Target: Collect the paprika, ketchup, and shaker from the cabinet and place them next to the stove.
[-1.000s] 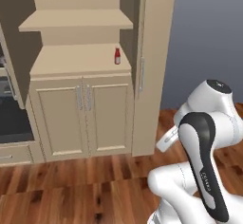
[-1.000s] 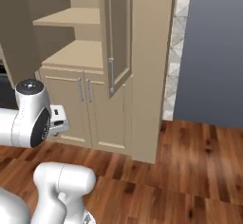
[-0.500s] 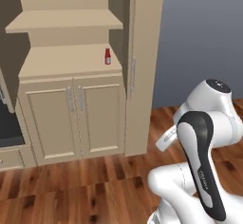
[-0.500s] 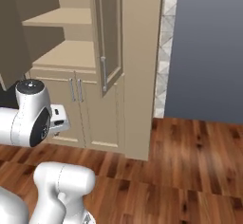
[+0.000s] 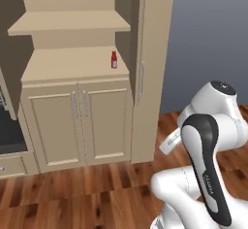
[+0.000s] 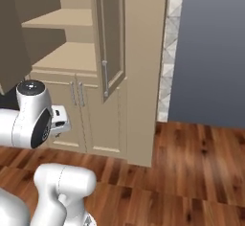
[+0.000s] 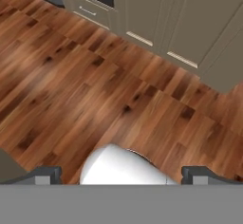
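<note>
The ketchup (image 5: 114, 59), a slim red bottle, stands upright on the lower open shelf of the cabinet (image 5: 72, 126), at the shelf's right end near the front edge and just beside the tall side panel. From the left base view it sits at about 10 o'clock of the arm's white elbow (image 5: 213, 121). The shelf above it (image 5: 70, 23) looks bare from this angle. Below the bottle are the two small doors, closed, with metal bar handles (image 5: 80, 105) side by side at their meeting edges. At 3 o'clock of the bottle a narrow solid panelled door (image 6: 111, 38) stands swung out toward the room, its long bar handle (image 6: 105, 79) facing forward; it juts between the shelf and the right base camera. A dark oven front (image 5: 9, 131) lies at 9 o'clock of the doors. The gripper (image 7: 123, 171) points down at the wooden floor (image 7: 95, 80), well apart from the cabinet, its dark fingertips (image 7: 47, 173) spread wide with nothing between them
</note>
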Controlling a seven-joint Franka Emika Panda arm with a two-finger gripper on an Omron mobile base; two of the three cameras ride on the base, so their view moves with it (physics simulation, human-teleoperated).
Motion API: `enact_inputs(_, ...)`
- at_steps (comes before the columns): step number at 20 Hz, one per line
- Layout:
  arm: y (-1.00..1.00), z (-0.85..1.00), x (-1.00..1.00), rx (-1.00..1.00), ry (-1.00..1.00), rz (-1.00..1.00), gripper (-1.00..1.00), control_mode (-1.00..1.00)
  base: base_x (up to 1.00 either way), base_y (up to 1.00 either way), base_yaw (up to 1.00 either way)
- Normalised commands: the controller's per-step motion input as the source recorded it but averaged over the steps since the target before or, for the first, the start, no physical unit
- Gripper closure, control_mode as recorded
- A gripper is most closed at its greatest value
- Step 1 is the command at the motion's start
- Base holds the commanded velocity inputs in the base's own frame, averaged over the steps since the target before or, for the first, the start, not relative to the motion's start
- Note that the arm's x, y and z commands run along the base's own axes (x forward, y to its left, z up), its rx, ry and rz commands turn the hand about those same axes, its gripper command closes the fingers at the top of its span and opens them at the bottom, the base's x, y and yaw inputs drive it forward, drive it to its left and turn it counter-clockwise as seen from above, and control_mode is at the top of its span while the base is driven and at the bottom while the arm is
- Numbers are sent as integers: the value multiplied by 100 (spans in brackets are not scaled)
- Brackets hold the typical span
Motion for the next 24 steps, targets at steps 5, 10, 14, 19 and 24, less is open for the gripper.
enact_inputs(5, 0, 0, 0, 0, 0, 0, -100, 100, 85, 15, 17)
enact_inputs(10, 0, 0, 0, 0, 0, 0, -100, 100, 39, 34, 3)
enact_inputs(14, 0, 0, 0, 0, 0, 0, -100, 100, 48, 51, -2)
enact_inputs(19, 0, 0, 0, 0, 0, 0, -100, 100, 27, 61, -18)
enact_inputs(24, 0, 0, 0, 0, 0, 0, -100, 100, 47, 46, -24)
